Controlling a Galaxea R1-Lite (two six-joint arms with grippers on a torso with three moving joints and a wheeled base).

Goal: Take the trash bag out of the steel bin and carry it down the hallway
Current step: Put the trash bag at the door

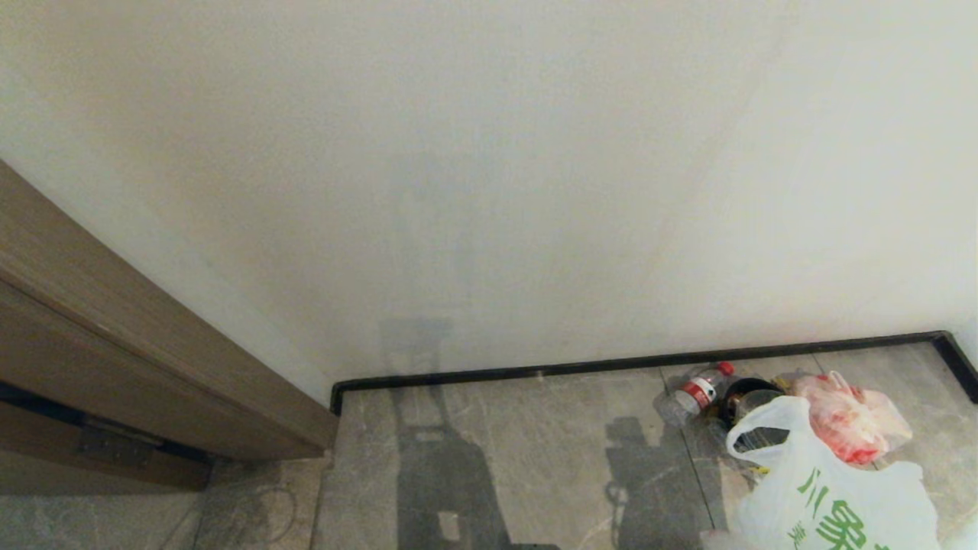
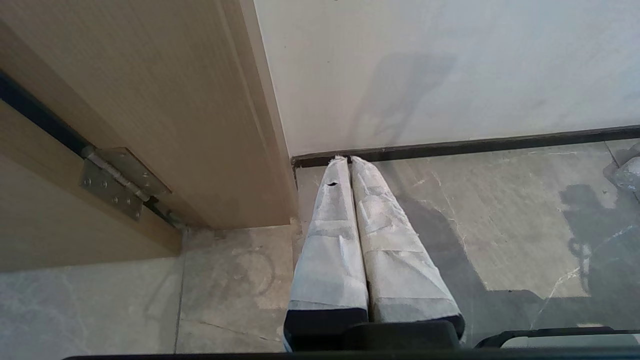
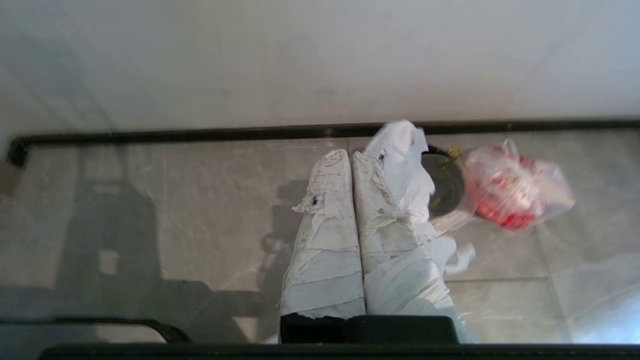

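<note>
Lower right: trash bag [image 1: 833,496] up front, seemingly pinched by closed right gripper [image 3: 352,156]; left gripper [image 2: 345,160] pressed together, empty, mid-frame by door [image 2: 165,115].

Left end effector [image 2: 350,160]: two long tapering fingers [image 2: 330,250] wrapped in pale grey-white cloth tape, layered in bands, small dark hole near one tip. Black housing at the finger roots, black rounded bar along the frame edge. Right end effector [image 3: 351,156]: same tapering pair of fingers [image 3: 325,260], wrapped in white tape, more frayed, loose shreds and a dark spot near the tip of one. Black block at the base, thin black curved bar beside it.
</note>
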